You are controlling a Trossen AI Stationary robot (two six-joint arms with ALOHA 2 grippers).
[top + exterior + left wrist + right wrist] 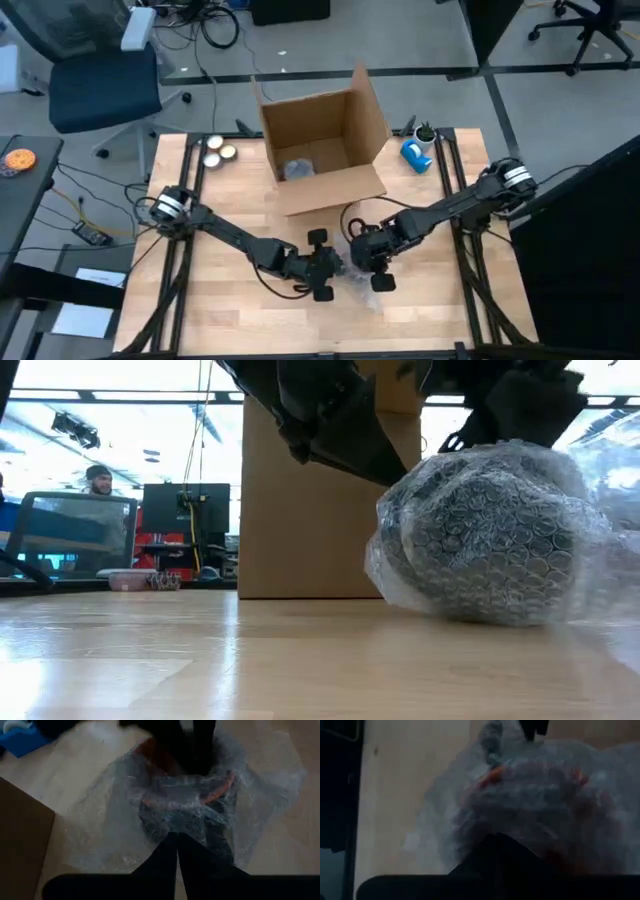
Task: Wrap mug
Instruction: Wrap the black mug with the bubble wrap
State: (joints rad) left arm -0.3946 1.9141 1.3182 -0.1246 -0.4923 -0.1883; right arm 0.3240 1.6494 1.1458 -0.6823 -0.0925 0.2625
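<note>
The mug [165, 815], dark with an orange rim, lies bundled in clear bubble wrap [485, 535] that rests on the wooden table, in front of the box. My left gripper [325, 266] is at the bundle's left side, with its fingers [170, 852] shut on the wrap. From the right, my right gripper [372, 255] meets the bundle and is shut on the wrap near the mug's rim [222, 790]. In the low view both grippers stand just above the bundle. My left gripper pinches the bubble wrap [177, 832] between its two shut fingers on the bundle's left side, slanting down from the table's left. The layers cannot be told. The bundle lies on the table. My right gripper has its shut fingers [495, 852] on the wrap over the mug [530, 805], coming from the table's right. The fingers hide the place of contact. The wrap bulges loosely around them.
An open cardboard box [322, 150] stands at the table's far middle, close behind the bundle. A blue object [416, 155] lies at the far right, and three round things [216, 150] at the far left. Bare wood lies along the near edge.
</note>
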